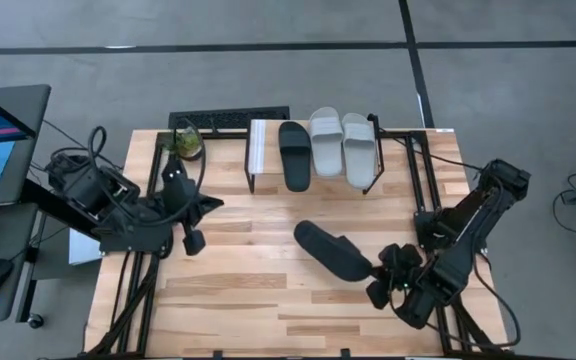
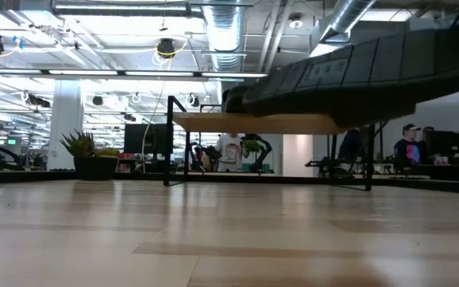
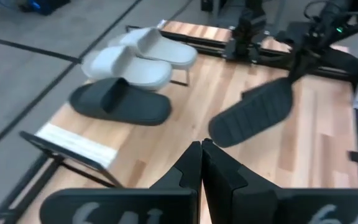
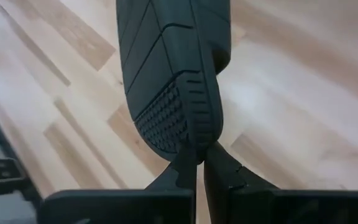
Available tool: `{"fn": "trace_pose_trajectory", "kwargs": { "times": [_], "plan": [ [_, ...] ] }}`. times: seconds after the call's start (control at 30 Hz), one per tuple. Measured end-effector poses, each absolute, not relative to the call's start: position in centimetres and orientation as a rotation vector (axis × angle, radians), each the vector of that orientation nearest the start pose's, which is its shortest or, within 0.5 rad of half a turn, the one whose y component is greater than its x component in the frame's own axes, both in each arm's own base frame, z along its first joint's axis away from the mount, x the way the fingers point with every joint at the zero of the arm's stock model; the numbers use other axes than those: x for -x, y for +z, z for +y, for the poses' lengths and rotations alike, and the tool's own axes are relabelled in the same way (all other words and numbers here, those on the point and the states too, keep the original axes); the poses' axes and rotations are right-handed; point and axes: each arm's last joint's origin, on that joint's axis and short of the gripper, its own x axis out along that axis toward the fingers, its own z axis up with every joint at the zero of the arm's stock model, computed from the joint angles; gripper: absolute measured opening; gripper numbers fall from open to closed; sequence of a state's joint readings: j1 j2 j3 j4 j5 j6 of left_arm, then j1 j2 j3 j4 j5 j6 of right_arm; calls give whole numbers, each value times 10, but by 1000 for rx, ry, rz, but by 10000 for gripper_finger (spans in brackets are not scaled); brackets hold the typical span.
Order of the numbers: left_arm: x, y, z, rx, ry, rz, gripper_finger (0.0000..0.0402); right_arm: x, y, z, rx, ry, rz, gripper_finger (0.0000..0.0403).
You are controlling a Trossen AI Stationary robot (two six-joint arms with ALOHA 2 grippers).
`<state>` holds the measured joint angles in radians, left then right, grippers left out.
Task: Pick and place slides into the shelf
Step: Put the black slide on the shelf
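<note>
- Overhead, the shelf stands at the far edge of the desk, its pale plank top bare at the left end. On it lie three slides side by side: one black slide and two light grey slides, each with a wide strap and an open toe.
- Overhead too, the second black slide hangs sole-up over the middle of the desk, pinched at one end by the right gripper, whose fingers are clamped on its edge. The left gripper is closed on nothing, out over the left part of the desk. A small potted plant sits left of the shelf.
- From desk height, the held slide fills the upper right, a dark ribbed underside lifted clear of the wood, with the shelf's plank and thin black legs behind it. People show in the room beyond.
- From the left wrist, the closed fingers meet tip to tip; past them lie the shelved slides and the lifted one.
- From the right wrist, the fingers nip the rim of the slide's sole, which shows a fine studded tread and grooved panels.
</note>
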<state>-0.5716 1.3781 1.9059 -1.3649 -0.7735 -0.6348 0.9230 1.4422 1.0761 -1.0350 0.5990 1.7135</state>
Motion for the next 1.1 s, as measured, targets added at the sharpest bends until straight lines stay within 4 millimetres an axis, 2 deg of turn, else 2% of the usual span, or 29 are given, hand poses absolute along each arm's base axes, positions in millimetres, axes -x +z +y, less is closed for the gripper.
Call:
{"fn": "trace_pose_trajectory", "kwargs": {
  "times": [0.43, 0.6, 0.7, 0.9, 1.1],
  "plan": [
    [-197, 476, -99, 150, 301, 523, 0, -164, 293, 208, -228, -684, 959, 0],
    [-202, 478, -97, 158, 283, 506, 0, -173, 308, 215, -140, -598, 965, 0],
    [-203, 478, -95, 162, 281, 510, 0, -184, 311, 214, -80, -580, 939, 0],
    [-205, 478, -92, 156, 285, 517, 0, -201, 324, 199, 20, -572, 910, 0],
    [-203, 473, -86, 132, 269, 598, 0, -218, 345, 185, 113, -543, 881, 0]
  ]
}}
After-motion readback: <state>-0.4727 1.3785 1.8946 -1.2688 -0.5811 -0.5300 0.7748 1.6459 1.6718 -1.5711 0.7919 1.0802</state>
